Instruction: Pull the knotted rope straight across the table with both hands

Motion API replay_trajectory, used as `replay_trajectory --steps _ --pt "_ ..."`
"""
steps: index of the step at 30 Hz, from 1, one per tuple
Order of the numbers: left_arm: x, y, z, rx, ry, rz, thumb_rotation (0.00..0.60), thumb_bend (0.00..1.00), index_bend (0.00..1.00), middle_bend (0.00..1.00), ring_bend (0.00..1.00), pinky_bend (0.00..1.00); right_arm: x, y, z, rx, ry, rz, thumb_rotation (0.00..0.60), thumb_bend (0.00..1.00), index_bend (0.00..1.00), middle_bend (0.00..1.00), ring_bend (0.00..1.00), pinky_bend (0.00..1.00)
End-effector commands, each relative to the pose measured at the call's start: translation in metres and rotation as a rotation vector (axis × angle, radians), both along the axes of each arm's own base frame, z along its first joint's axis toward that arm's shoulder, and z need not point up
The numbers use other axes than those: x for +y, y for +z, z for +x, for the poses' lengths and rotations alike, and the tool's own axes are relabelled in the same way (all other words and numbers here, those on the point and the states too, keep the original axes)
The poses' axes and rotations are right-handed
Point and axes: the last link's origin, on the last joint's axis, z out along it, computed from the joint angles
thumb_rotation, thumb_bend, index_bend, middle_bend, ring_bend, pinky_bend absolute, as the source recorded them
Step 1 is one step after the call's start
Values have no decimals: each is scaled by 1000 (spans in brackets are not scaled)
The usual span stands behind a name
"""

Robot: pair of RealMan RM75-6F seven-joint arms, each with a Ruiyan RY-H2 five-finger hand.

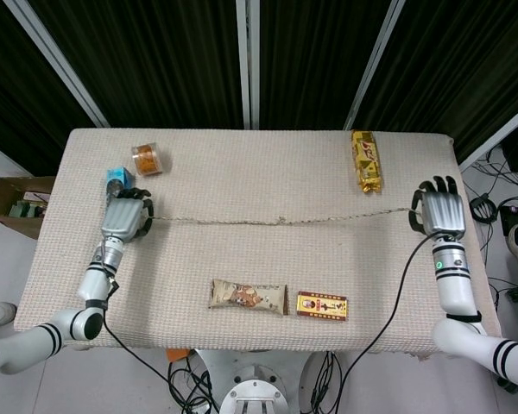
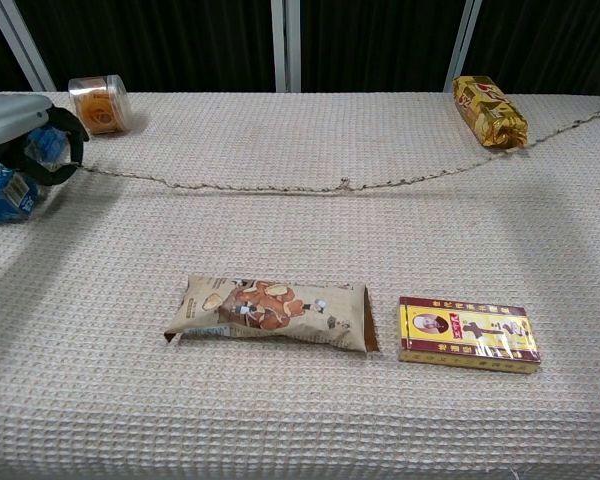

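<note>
Snack bag (image 2: 270, 312): flat on the cloth near the front edge, long side across; just left of the red box, a small gap between.
Red box (image 2: 468, 333): flat, beside the bag's right end; yellow label on top.
Rope (image 1: 281, 221): stretched almost straight across the middle of the table (image 1: 242, 172), from left hand to right hand; lies on the cloth, sagging slightly toward the front in the chest view; small tight knot (image 2: 344, 184) near mid-length.
Left hand (image 1: 126, 216): low at the table's left side, fingers curled in and clamped on the rope's left end; in the chest view only fingers and part of the palm visible at the frame's left edge.
Right hand (image 1: 440, 210): at the table's right edge, back of hand up, fingers curled over the rope's right end; seen in the head view only, rope running out of frame in the chest view.
Blue pack (image 2: 10, 180): mostly hidden behind the left hand, just beside it.
Gold pack (image 1: 366, 161): far right, lying lengthwise beyond the rope, near but clear of it.
Jar (image 1: 146, 159): far left, on its side, orange contents showing.
Cardboard box (image 1: 13, 203): off the table, beyond its left edge.
</note>
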Motion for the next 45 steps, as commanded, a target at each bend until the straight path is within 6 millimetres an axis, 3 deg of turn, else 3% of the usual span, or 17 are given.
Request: replay_trajectory --steps 1,13,31,45 --pt "-2 -3 -7 2 14 -11 600 501 597 237 162 176 1 -3 -8 18 -15 6 600 461 625 282 77 95" --pt "-1 -8 -14 34 10 -36 600 495 597 236 162 174 9 -3 -41 82 -87 -13 600 462 625 282 77 89" --pt "1 -14 -21 75 18 -45 600 482 597 235 162 172 8 -26 -68 153 -86 17 600 456 623 277 68 78" --pt "-2 -16 -19 108 -8 -42 600 464 554 228 162 170 11 -50 -89 212 -30 4 600 279 554 250 60 76"
